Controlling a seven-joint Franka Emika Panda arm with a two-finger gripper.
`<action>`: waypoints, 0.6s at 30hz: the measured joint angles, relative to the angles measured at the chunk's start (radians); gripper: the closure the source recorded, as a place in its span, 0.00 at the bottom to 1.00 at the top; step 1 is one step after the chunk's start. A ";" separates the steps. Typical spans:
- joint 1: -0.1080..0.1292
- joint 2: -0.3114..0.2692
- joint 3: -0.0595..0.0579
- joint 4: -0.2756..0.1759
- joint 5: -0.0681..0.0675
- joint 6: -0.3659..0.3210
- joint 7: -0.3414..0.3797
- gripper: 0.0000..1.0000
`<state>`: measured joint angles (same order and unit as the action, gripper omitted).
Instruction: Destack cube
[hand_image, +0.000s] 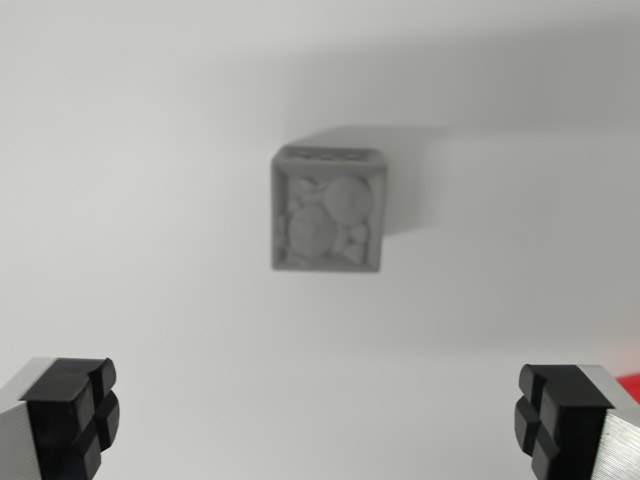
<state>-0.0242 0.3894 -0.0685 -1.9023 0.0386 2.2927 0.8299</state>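
Note:
A grey cube (327, 210) with round studs on its top face sits on the white surface, just above the middle of the wrist view. I cannot tell whether another cube lies under it. My gripper (315, 415) hangs above the surface and nearer the bottom edge than the cube, clear of it. Its two black fingertips (75, 410) stand far apart at the bottom corners. Nothing is between them, so it is open.
A white surface (150, 150) fills the view. The cube casts a soft shadow toward the wrist view's right. A small red patch (630, 385) shows at the right edge, behind the right finger.

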 joint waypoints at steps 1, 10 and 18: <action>0.000 -0.003 0.000 0.001 -0.001 -0.005 0.000 0.00; 0.000 -0.056 0.000 0.029 -0.006 -0.084 0.005 0.00; 0.000 -0.089 -0.001 0.059 -0.009 -0.147 0.007 0.00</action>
<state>-0.0242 0.3003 -0.0691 -1.8434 0.0292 2.1459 0.8372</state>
